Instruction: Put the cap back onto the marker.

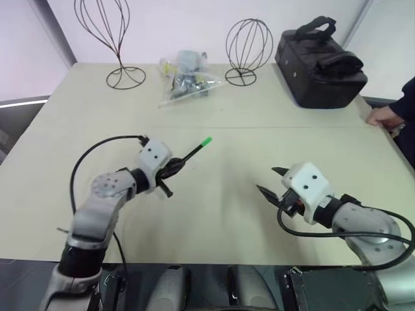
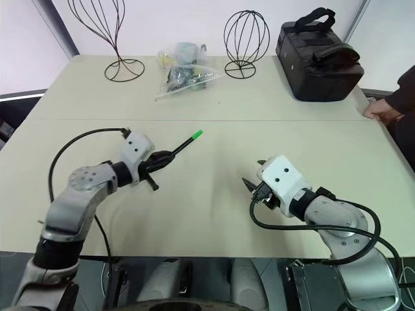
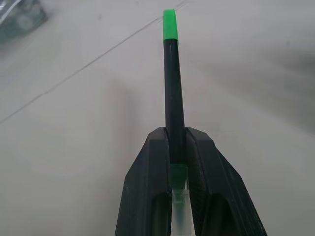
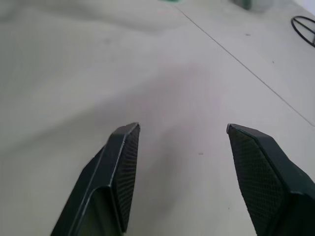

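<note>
left gripper: clamped on the marker, above the table | cap: sits on the marker's near end | right gripper: fingers apart, empty | risk: cap perhaps not fully seated, so it can fall off if the marker is tilted or put down hard

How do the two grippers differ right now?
The left gripper is shut on the thin black marker, whose bright green plug sits on the far end; the right gripper is open and empty. The left points toward the table's middle from the left, the right from the right. Both have black fingers and hover above the beige table.
</note>
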{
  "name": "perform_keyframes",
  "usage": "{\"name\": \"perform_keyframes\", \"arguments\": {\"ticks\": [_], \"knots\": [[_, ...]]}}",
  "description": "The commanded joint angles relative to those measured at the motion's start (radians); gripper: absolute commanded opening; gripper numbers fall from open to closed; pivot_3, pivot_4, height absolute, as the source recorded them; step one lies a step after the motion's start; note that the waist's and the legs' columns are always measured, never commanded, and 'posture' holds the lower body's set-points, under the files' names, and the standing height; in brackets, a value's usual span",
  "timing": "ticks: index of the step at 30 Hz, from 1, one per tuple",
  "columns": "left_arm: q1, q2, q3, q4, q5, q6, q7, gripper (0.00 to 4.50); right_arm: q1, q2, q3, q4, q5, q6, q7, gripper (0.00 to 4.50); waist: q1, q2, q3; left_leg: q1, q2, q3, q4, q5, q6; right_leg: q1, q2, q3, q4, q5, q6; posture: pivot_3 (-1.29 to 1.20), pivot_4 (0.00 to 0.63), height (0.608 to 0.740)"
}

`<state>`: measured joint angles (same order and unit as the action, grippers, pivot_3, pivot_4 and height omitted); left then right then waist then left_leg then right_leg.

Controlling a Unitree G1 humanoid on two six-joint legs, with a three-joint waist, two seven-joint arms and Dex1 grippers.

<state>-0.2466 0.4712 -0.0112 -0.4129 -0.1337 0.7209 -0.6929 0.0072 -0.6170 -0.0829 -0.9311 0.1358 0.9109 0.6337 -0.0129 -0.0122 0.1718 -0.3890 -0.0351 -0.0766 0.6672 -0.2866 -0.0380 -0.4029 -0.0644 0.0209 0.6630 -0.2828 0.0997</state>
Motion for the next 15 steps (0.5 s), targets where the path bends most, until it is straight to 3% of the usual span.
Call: {"name": "perform_keyframes", "arguments": {"ticks": [1,5,9,13,14,15], "knots": [[0.076,0.025,0.067,-0.122,-0.033,0.086,0.045,0.00,-0.042,-0.046,0.018,-0.001,0.069,-0.019,0.060,2.84,-0.001,0.000,0.000,0.000,0.000,0.000,0.000,0.000,0.000,0.000,0.000,0.000,0.000,0.000,0.000,0.00,0.150,0.740],[0.176,0.027,0.099,-0.148,-0.040,0.121,0.100,0.00,-0.087,-0.085,0.066,0.051,0.100,-0.062,0.096,2.84,0.001,0.000,0.000,0.000,0.000,0.000,0.000,0.000,0.000,0.001,0.000,0.000,0.000,0.000,0.000,0.00,0.150,0.740],[0.211,0.011,0.099,-0.139,-0.052,0.112,0.133,1.87,-0.138,-0.108,0.094,0.105,0.106,-0.102,0.112,2.91,0.005,0.000,0.000,0.000,-0.001,0.000,0.000,0.000,0.000,0.001,-0.002,-0.001,-0.001,0.000,0.000,0.00,0.150,0.740],[0.227,0.010,0.093,-0.135,-0.078,0.093,0.135,4.04,-0.162,-0.127,0.105,0.135,0.122,-0.129,0.126,2.91,0.003,0.000,0.000,0.000,0.000,-0.001,0.000,0.000,0.000,0.001,-0.002,-0.001,-0.002,0.000,0.000,0.00,0.150,0.740],[0.230,0.013,0.092,-0.137,-0.081,0.090,0.136,4.46,-0.161,-0.132,0.106,0.138,0.125,-0.134,0.129,2.91,0.003,0.000,0.000,0.000,0.000,-0.001,-0.001,0.000,0.000,0.001,-0.002,-0.001,-0.002,0.000,0.000,0.00,0.150,0.740],[0.232,0.020,0.096,-0.140,-0.093,0.087,0.125,4.46,-0.162,-0.138,0.107,0.141,0.130,-0.138,0.136,2.91,0.003,0.000,0.000,0.000,0.000,0.000,-0.001,0.000,0.000,0.001,-0.002,-0.001,-0.002,0.000,0.000,0.00,0.150,0.740]]}}
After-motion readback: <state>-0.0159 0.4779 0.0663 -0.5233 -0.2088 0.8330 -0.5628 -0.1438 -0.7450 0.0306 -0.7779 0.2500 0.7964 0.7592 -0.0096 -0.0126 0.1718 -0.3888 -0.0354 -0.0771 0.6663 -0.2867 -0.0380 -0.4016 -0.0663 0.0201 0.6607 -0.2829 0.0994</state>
